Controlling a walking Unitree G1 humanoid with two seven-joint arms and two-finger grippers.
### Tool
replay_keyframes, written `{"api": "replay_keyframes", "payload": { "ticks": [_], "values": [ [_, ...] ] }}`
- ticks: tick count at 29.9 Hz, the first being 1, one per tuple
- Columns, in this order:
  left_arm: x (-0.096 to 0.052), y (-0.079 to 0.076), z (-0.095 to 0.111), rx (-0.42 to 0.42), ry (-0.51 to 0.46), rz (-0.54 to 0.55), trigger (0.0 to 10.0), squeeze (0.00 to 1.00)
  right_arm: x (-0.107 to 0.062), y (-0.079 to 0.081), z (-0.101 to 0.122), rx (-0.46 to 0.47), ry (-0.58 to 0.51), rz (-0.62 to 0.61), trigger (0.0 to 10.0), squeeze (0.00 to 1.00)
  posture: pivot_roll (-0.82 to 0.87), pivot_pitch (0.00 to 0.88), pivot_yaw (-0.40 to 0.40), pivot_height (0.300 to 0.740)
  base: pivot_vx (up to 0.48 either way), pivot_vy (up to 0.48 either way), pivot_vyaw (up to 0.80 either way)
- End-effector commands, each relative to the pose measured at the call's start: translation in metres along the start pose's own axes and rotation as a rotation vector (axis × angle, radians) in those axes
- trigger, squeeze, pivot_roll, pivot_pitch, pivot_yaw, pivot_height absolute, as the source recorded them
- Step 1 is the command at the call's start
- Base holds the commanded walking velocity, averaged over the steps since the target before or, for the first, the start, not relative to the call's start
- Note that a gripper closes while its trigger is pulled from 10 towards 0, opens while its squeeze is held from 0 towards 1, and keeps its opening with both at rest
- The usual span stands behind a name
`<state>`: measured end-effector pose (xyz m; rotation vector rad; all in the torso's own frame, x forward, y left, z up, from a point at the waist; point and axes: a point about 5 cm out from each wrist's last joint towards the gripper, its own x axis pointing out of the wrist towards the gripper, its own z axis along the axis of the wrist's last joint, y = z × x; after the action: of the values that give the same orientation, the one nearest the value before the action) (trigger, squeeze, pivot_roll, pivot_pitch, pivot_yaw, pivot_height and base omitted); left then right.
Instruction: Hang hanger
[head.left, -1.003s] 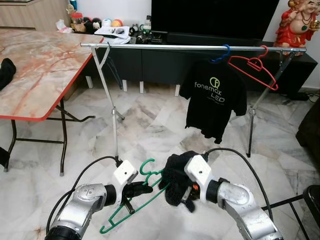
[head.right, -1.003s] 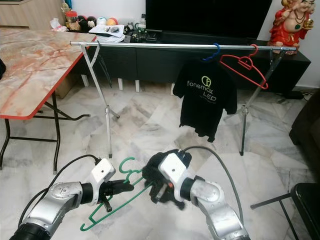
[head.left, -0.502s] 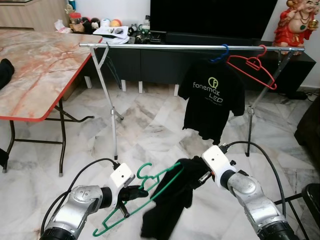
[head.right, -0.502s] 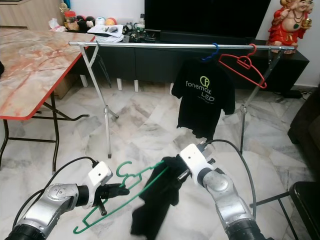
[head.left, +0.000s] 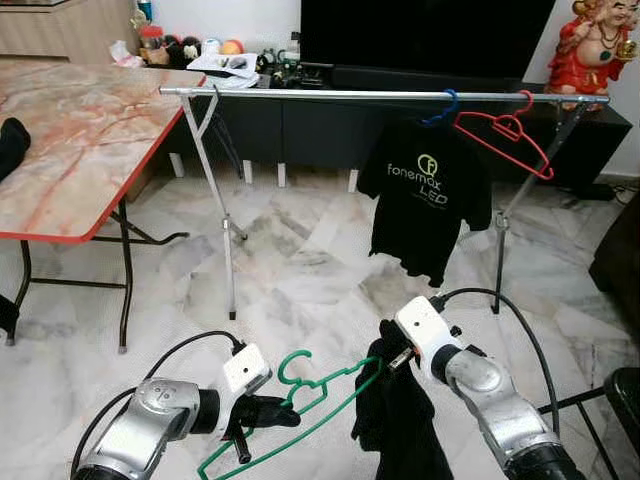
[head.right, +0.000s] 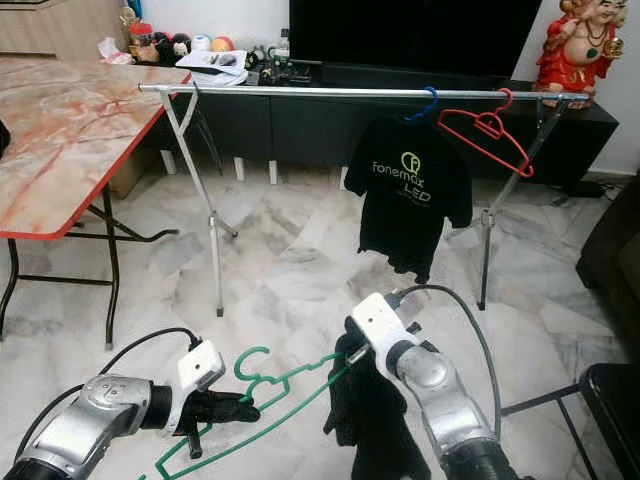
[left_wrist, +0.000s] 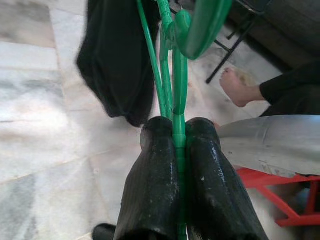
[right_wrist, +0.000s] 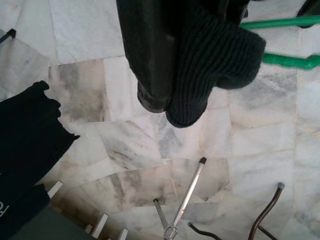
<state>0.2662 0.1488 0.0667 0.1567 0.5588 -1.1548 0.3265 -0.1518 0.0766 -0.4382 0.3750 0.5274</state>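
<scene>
We pinch the green hanger (head.left: 300, 402) tight in our left gripper (head.left: 268, 411), low and near us. Our right gripper (head.left: 392, 360) is closed on a black cloth (head.left: 395, 425) that hangs off the hanger's right end. The metal rail (head.left: 330, 94) stands far off, holding a black shirt (head.left: 427, 205) and a red hanger (head.left: 507, 137).

Count: four plastic hangers, one green (head.left: 300, 385) near, one dark blue far left, one blue and one red (head.left: 508, 135) far right on one long metal rail (head.left: 330, 93). Two black garments: printed T-shirt (head.left: 428, 205), knit cloth (head.left: 398, 425). Two grippers: left (head.left: 283, 411), right (head.left: 392, 362).
</scene>
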Motion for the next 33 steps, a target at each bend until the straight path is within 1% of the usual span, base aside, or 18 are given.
{"api": "replay_keyframes", "payload": {
  "ticks": [1,2,7,9,10,11,13,17,26,33],
  "values": [
    [0.0,-0.006,0.0,0.007,0.014,-0.052,10.0,0.0,0.003,0.0,0.009,-0.02,-0.036,0.006,10.0,0.0,0.06,0.084,-0.036,0.74,0.0,0.0,0.0],
    [-0.001,-0.008,-0.002,0.011,0.031,-0.067,10.0,0.0,0.003,-0.001,0.007,-0.03,-0.027,-0.004,10.0,0.0,0.06,0.085,-0.036,0.74,0.0,0.0,0.0],
    [-0.002,-0.008,-0.003,0.009,0.033,-0.061,10.0,0.0,0.003,-0.004,0.007,-0.027,-0.026,-0.017,10.0,0.0,0.06,0.087,-0.037,0.74,0.0,0.0,0.0],
    [-0.001,-0.006,-0.003,0.014,0.024,-0.035,10.0,0.0,0.003,-0.003,0.008,-0.026,-0.028,-0.01,10.0,0.0,0.06,0.087,-0.037,0.74,0.0,0.0,0.0],
    [0.0,-0.004,-0.002,0.015,0.015,-0.014,10.0,0.0,0.003,-0.002,0.008,-0.02,-0.031,-0.002,10.0,0.0,0.06,0.087,-0.038,0.74,0.0,0.0,0.0],
    [0.003,0.005,0.003,0.034,-0.006,0.075,10.0,0.0,0.004,0.003,0.01,-0.01,-0.038,0.025,10.0,0.0,0.06,0.087,-0.038,0.74,0.0,0.0,0.0],
    [0.005,0.01,0.006,0.039,-0.012,0.121,10.0,0.0,0.005,0.005,0.011,-0.01,-0.04,0.037,10.0,0.0,0.06,0.087,-0.038,0.74,0.0,0.0,0.0],
    [0.003,0.012,0.006,0.049,0.006,0.137,10.0,0.0,0.005,0.007,0.01,-0.013,-0.043,0.042,10.0,0.0,0.06,0.087,-0.038,0.74,0.0,0.0,0.0],
    [-0.008,0.008,-0.005,0.053,0.067,0.115,10.0,0.0,0.005,0.004,0.005,-0.014,-0.025,0.019,10.0,0.0,0.06,0.091,-0.038,0.74,0.0,0.0,0.0],
    [-0.01,0.009,-0.006,0.053,0.066,0.124,10.0,0.0,0.006,0.003,0.005,-0.014,-0.023,0.005,10.0,0.0,0.07,0.09,-0.037,0.74,0.0,0.0,0.0]
  ]
}}
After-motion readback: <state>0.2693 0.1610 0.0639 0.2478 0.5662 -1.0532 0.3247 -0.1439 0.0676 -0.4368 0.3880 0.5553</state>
